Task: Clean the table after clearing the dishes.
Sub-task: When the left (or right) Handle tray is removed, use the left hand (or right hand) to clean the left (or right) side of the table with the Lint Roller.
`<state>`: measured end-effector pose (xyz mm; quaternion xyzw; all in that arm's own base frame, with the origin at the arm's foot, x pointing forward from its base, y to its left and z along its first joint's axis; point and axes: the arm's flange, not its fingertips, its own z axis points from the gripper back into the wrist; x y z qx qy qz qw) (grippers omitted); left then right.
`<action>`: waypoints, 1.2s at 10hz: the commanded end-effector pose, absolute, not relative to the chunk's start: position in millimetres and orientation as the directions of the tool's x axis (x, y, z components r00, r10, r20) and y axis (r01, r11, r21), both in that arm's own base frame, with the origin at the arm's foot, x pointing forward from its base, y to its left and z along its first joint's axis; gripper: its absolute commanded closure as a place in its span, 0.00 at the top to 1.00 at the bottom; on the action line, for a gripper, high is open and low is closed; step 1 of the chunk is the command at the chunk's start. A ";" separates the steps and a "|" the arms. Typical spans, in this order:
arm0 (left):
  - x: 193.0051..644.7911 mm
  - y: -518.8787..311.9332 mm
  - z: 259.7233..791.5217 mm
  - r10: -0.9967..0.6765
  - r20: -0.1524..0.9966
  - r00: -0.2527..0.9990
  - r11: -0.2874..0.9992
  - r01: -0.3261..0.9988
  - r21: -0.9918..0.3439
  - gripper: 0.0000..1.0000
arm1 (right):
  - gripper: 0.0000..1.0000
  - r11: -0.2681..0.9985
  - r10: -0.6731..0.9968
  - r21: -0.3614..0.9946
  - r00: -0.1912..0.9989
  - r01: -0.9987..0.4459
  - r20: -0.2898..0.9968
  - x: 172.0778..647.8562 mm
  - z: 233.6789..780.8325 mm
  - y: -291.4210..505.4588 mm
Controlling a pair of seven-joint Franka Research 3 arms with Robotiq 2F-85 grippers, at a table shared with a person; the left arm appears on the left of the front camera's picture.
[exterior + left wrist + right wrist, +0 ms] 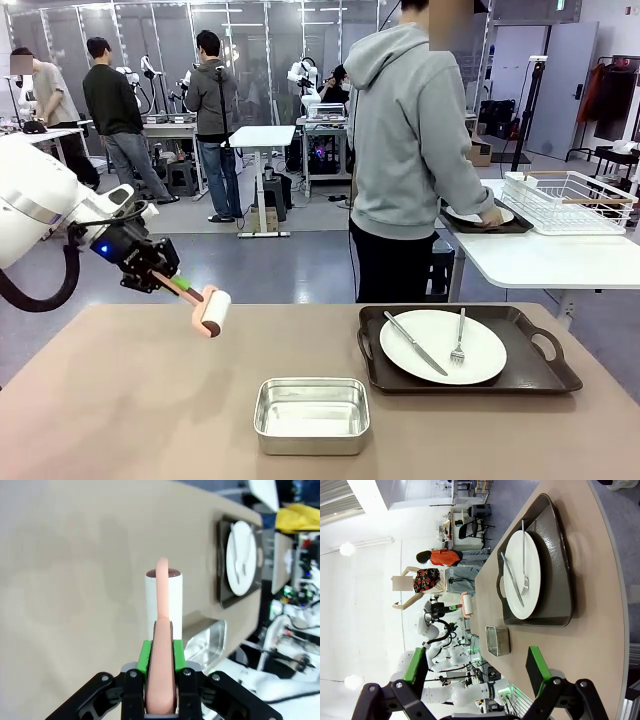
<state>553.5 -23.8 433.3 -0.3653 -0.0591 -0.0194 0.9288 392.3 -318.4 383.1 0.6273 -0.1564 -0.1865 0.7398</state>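
Note:
A white plate (442,346) with a knife (415,343) and a fork (459,338) lies on a dark brown tray (548,372) at the right of the tan table (120,410). A second plate (478,215) on its tray rests on the white side table, under the person's hand. My left gripper (166,279) hovers over the table's far left, shut on the pink handle of a lint roller (211,310). In the left wrist view the gripper (162,652) clamps the handle and the white roll (164,597) points at the tabletop. My right gripper (476,667) stands open off to the right of the plate (522,575).
A square steel pan (312,415) sits near the table's front middle. The person in a grey hoodie (410,130) stands at the far edge, turned toward the white side table (540,262) with a wire rack (570,200). Bare tabletop lies left of the pan.

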 end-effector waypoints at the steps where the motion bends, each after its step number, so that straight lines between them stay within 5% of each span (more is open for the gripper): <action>1: 566.8 -22.0 413.3 -0.018 0.062 0.998 0.692 0.057 -0.719 0.21 | 1.00 0.139 -0.474 0.987 0.880 0.081 -0.005 391.3 387.1 -317.1; 12: 567.6 0.1 296.2 0.041 0.075 0.996 0.551 0.040 -0.833 0.21 | 1.00 0.139 -0.474 0.987 0.880 0.081 -0.005 391.3 387.1 -317.1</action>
